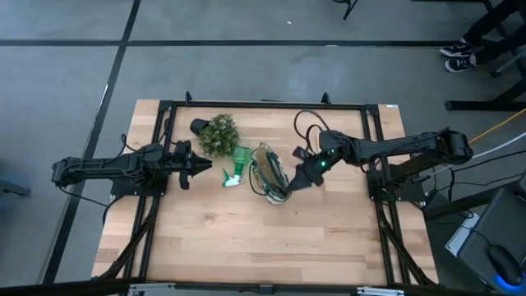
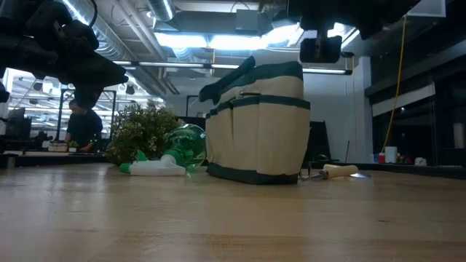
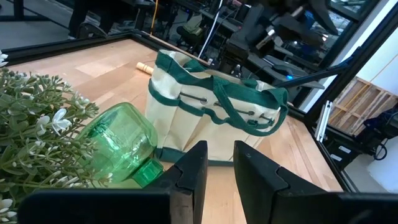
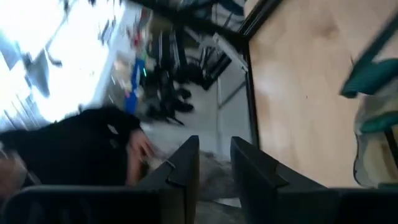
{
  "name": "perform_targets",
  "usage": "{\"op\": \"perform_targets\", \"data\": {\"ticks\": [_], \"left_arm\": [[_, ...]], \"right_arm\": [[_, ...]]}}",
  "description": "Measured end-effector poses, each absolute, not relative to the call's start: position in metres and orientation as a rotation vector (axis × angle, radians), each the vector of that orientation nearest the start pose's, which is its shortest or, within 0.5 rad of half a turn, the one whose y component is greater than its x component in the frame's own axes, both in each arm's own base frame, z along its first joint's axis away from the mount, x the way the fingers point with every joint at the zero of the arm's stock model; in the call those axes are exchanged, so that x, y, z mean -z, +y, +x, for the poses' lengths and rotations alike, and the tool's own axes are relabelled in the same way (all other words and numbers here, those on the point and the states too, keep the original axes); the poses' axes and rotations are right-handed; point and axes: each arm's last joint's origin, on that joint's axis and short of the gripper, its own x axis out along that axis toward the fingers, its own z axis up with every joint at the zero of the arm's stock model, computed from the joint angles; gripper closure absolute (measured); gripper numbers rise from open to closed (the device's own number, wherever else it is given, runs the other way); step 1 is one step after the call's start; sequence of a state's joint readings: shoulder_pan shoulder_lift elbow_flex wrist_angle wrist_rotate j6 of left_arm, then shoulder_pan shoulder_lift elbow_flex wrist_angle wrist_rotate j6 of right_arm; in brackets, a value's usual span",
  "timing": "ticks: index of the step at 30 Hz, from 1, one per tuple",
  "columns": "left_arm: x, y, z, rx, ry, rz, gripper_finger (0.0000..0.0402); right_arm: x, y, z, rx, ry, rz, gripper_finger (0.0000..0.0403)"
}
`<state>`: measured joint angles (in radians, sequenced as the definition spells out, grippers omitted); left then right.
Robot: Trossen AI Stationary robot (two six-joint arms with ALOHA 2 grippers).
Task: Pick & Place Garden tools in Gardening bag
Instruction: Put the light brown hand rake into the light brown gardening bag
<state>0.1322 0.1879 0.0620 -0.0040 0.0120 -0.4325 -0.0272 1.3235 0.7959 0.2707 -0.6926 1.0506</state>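
Note:
The beige gardening bag [image 1: 267, 173] with green trim stands upright mid-table; it also shows in the low view [image 2: 258, 127] and the left wrist view [image 3: 211, 118]. A green-and-white plastic spray bottle [image 1: 236, 167] lies on its side between the bag and the potted plant [image 1: 218, 136]. A wooden-handled tool [image 2: 338, 171] lies on the table at the bag's right side; its handle end shows in the left wrist view [image 3: 144, 66]. The pruning shears are out of view. My right gripper [image 1: 289, 185] hovers at the bag's right rim, part open and empty. My left gripper [image 1: 204, 168] waits left of the bottle, part open and empty.
The bushy plant in a black pot [image 2: 142, 132] lies on its side at the far left of the bag, close to the bottle. Bare wood lies along the table's near half [image 1: 263, 247]. A black frame rail [image 1: 263, 104] runs around the table. A person [image 4: 93, 149] shows in the room beyond.

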Motion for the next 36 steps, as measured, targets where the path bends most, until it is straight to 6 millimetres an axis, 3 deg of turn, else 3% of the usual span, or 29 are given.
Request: {"op": "perform_targets", "data": {"ticks": [6, 14, 20, 24, 29, 36], "left_arm": [[-0.169, 0.014, 0.106, -0.147, 0.102, -0.441, 0.0329], [-0.169, 0.014, 0.106, -0.147, 0.102, -0.441, 0.0329], [-0.169, 0.014, 0.106, -0.146, 0.102, -0.441, 0.0329], [-0.169, 0.014, 0.106, -0.147, 0.102, -0.441, 0.0329], [-0.169, 0.014, 0.106, -0.147, 0.102, -0.441, 0.0329], [-0.169, 0.014, 0.106, -0.147, 0.102, -0.441, 0.0329]], "right_arm": [[-0.261, 0.038, 0.281, -0.606, 0.573, 0.828, 0.0308], [-0.231, 0.059, 0.262, -0.556, 0.876, 0.678, 0.0308], [-0.206, 0.05, 0.241, -0.308, 1.099, 0.342, 0.0308], [-0.201, 0.041, 0.236, -0.169, 1.136, 0.09, 0.0308], [-0.199, 0.033, 0.238, -0.12, 1.124, -0.104, 0.0308], [-0.184, 0.02, 0.246, -0.155, 1.178, -0.222, 0.0308]]}}
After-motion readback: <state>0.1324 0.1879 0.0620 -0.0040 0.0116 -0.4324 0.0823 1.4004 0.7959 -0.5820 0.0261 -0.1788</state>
